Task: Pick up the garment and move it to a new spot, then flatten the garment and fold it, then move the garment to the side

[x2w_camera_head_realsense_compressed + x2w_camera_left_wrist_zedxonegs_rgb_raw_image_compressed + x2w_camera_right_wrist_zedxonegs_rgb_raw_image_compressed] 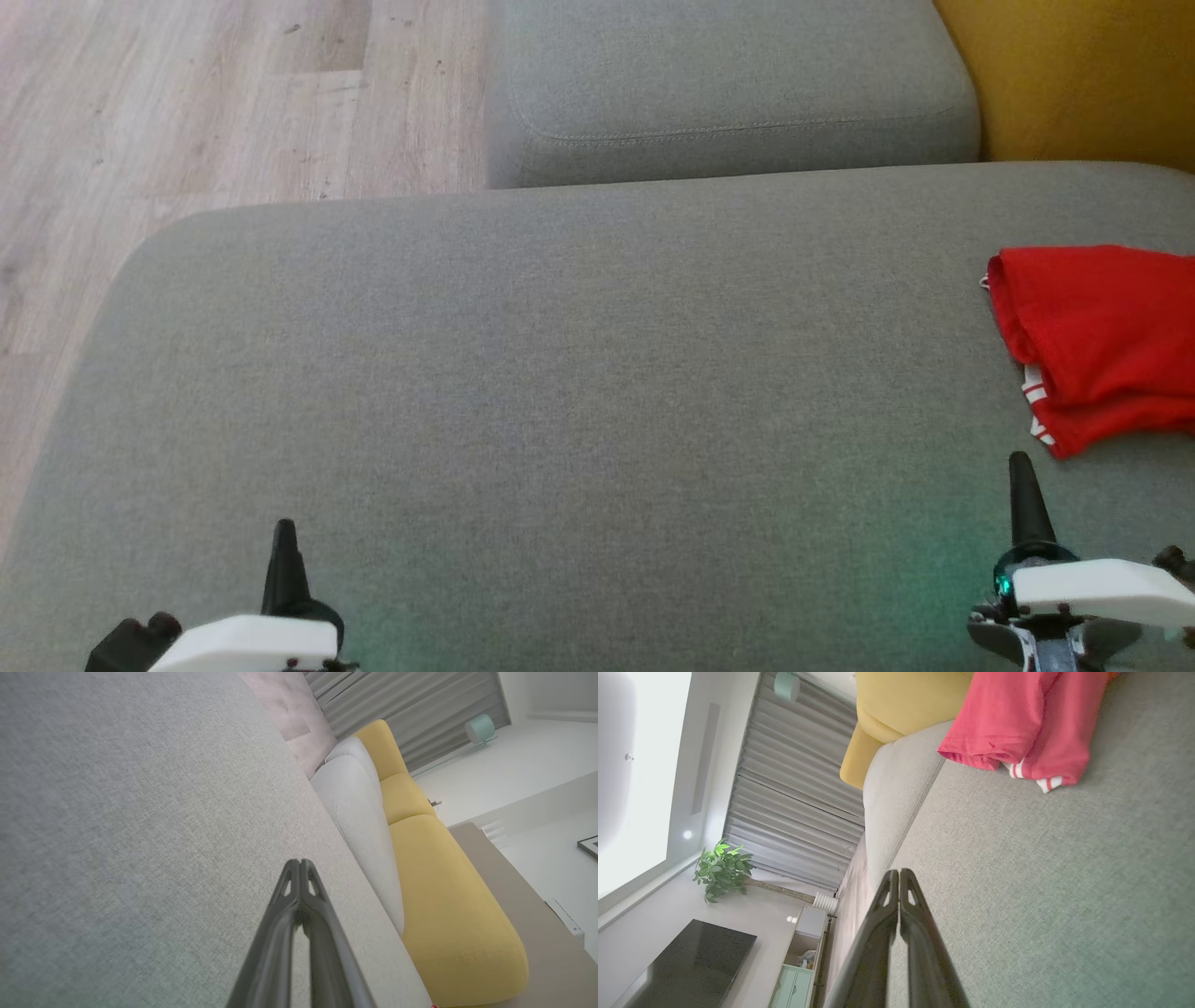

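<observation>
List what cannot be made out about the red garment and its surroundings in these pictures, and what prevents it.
- Garment, head view: its right side is cut off by the right edge.
- Garment, right wrist view: its upper part is cut off by the top edge.
- Garment's type: folded layers hide its shape.
- Cabinet contents, right wrist view: too small.

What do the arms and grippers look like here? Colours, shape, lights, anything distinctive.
Left gripper and right gripper match: white moulded wrist shells, black collars, and long dark jaws tapering to a point. The wrist views show an openwork build with small triangular cutouts near the tips. A teal light glows at the right gripper's base. No markings are readable.
</observation>
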Tool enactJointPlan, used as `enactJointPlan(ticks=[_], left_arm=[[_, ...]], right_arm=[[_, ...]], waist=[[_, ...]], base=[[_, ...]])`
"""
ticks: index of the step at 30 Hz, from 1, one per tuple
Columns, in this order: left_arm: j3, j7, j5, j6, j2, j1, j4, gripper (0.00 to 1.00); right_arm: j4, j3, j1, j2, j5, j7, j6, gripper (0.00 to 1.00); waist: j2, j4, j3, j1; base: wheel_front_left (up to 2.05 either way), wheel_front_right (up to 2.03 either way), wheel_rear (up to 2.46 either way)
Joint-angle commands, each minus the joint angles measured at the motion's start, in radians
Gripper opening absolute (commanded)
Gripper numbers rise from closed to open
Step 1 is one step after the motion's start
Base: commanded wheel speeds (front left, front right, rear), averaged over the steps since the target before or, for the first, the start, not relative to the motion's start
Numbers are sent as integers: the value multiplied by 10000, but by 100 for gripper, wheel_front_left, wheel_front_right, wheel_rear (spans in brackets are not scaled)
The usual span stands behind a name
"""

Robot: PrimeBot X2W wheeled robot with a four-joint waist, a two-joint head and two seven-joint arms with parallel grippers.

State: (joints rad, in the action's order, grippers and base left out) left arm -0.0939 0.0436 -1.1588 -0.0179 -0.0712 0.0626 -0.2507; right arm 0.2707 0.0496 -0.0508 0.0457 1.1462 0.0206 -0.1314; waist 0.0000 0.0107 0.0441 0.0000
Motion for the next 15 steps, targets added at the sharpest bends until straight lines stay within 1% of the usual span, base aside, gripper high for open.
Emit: enactJointPlan(ticks=[1,15], left_arm=[[384,-75,-252,-95,-114,-665,291,0],[841,-490,-1913,-467,-109,-1028,213,0]], right_arm=[[-321,-66,602,164,274,-66,5,0],[-302,130,951,165,1894,-477,6,0]], waist=[[0,-3,-13,0],[0,-40,-179,0]], base=[[0,0,0],[0,0,0]])
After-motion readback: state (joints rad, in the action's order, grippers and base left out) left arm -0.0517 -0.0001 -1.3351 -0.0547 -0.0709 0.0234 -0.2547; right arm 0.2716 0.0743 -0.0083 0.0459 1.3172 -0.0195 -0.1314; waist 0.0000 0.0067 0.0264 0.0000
